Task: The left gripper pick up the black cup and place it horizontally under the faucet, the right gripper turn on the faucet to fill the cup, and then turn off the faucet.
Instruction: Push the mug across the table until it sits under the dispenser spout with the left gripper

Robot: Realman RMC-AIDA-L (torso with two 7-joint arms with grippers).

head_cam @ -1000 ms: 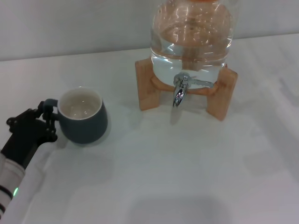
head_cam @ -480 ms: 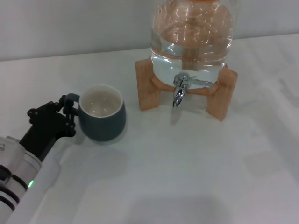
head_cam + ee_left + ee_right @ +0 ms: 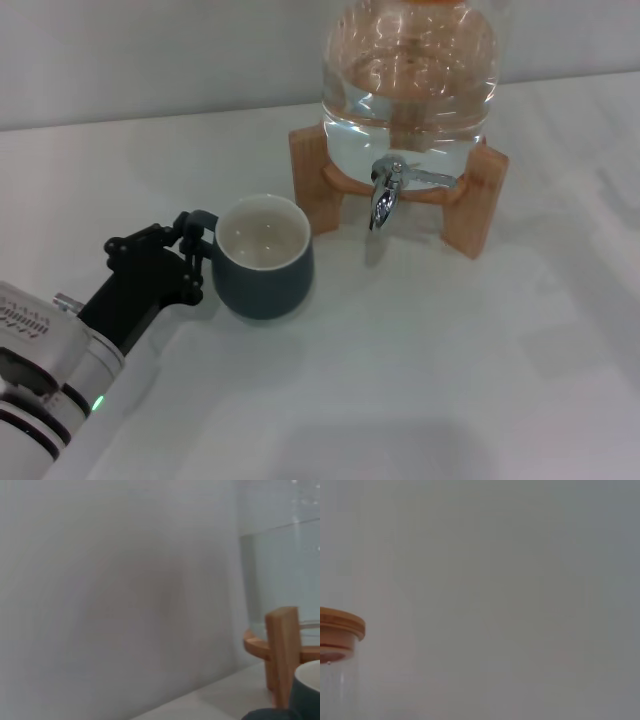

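Dark blue-grey cup (image 3: 263,258) stands upright, mouth up, on the white table (image 3: 450,380), left of the faucet (image 3: 385,195) and just beside the wooden stand (image 3: 315,190). Left gripper (image 3: 193,255) reaches in low from the near left, forearm slanting up toward the cup, jaws pinching its loop handle (image 3: 197,228)
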